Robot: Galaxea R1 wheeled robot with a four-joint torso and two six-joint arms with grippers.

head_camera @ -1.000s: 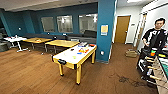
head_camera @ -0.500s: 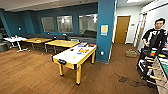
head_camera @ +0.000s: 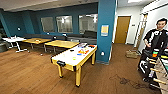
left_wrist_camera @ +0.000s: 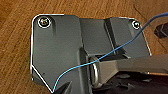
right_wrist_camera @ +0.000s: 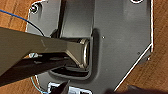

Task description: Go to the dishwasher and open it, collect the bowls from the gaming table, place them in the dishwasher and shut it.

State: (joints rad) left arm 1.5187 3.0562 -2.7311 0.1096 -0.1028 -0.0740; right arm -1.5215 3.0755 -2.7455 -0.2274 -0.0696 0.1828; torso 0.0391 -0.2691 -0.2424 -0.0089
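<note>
The gaming table (head_camera: 75, 58), with a glossy white top, yellow frame and legs and colourful centre graphics, stands on the wooden floor in the middle of the head view, a few metres ahead. Small things (head_camera: 86, 46) lie at its far end, too small to identify as bowls. The dishwasher is out of view. Both wrist views look down on the robot's dark plate over the wooden floor (left_wrist_camera: 15, 30), with a blue cable (left_wrist_camera: 117, 48) running across the left one.
A teal pillar (head_camera: 106, 30) rises just behind the gaming table. Wooden tables (head_camera: 61, 43) and a white table (head_camera: 13, 39) stand at the back left. A person (head_camera: 156, 37) stands at the right beside a foosball table (head_camera: 160, 72). An orange door (head_camera: 122, 28) is at the back right.
The head view has shifted slightly, so the camera has moved a little. The gaming table and the person keep about the same places.
</note>
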